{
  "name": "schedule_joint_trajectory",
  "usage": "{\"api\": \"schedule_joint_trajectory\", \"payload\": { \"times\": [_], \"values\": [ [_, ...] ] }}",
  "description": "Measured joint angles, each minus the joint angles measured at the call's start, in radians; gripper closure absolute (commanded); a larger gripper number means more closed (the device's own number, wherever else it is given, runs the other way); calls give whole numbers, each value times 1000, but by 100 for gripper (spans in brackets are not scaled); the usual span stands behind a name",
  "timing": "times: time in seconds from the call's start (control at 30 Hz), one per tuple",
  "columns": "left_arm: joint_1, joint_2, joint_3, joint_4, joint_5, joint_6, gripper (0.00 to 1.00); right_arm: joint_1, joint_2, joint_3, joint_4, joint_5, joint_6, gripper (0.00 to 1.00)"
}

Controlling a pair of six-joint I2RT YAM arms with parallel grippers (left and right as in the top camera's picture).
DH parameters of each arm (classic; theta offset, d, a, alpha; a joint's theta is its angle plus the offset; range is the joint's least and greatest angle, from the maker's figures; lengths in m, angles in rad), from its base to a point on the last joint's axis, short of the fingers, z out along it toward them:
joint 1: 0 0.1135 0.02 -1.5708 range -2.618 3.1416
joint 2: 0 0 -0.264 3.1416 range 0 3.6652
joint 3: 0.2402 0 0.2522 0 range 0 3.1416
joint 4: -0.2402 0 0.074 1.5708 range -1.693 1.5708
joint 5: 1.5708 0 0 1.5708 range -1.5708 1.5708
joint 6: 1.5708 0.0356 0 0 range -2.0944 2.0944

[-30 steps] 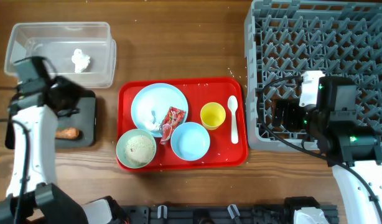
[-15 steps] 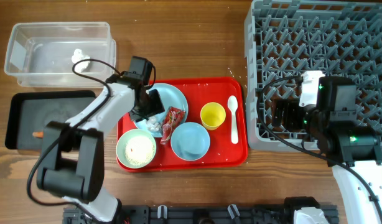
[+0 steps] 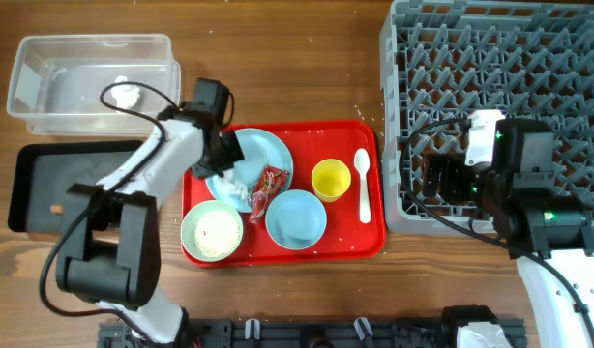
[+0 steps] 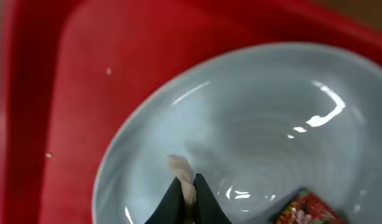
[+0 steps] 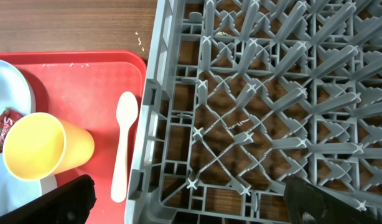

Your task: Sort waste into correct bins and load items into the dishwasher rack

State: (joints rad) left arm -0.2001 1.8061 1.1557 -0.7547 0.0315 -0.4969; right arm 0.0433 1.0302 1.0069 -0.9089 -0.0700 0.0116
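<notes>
- Waste left on the light blue plate (image 3: 263, 150) is what we are working on: a crumpled white tissue (image 3: 241, 187) and, touching it, a small red snack wrapper (image 3: 269, 183).
- Our left gripper (image 4: 186, 185) hangs low over that plate, fingers drawn together, with a pale scrap (image 4: 180, 169) at their tips. We cannot tell whether the scrap is pinched or merely lying there.
- We judge the step in hand to be clearing the plate's waste.
- Loose white rice (image 3: 214, 230) fills the pale green bowl (image 3: 188, 224) just beside the plate, on the same red serving tray (image 3: 360, 242).
- Beyond the tray, the clear tub (image 3: 45, 106) holds another tissue piece (image 3: 127, 94), and the black tray (image 3: 84, 184) holds the orange piece (image 3: 57, 207).
- Next, we think, the left arm needs a firm pinch on the tissue alone, clear of the wrapper, then a lift and carry to the clear tub.
- Our right gripper (image 5: 191, 205) hovers over the dishwasher rack (image 3: 529, 58) edge, fingers spread wide and empty.
</notes>
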Motion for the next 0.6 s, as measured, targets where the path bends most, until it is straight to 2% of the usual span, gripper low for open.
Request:
{"api": "schedule_joint_trajectory", "payload": {
  "times": [0.13, 0.23, 0.27, 0.33, 0.37, 0.43, 0.6],
  "values": [
    [112, -105, 143, 29, -32, 44, 95, 0, 0, 0, 0, 0, 0, 0],
    [198, -165, 196, 171, -58, 52, 92, 0, 0, 0, 0, 0, 0, 0],
    [225, -172, 204, 208, -64, 52, 87, 0, 0, 0, 0, 0, 0, 0],
    [297, -180, 208, 286, -76, 53, 42, 0, 0, 0, 0, 0, 0, 0],
    [319, -176, 207, 314, -79, 58, 24, 0, 0, 0, 0, 0, 0, 0],
    [356, -151, 207, 401, -84, 59, 25, 0, 0, 0, 0, 0, 0, 1],
    [381, -97, 207, 425, -68, 60, 28, 0, 0, 0, -1, 0, 0, 0]
  ]
}}
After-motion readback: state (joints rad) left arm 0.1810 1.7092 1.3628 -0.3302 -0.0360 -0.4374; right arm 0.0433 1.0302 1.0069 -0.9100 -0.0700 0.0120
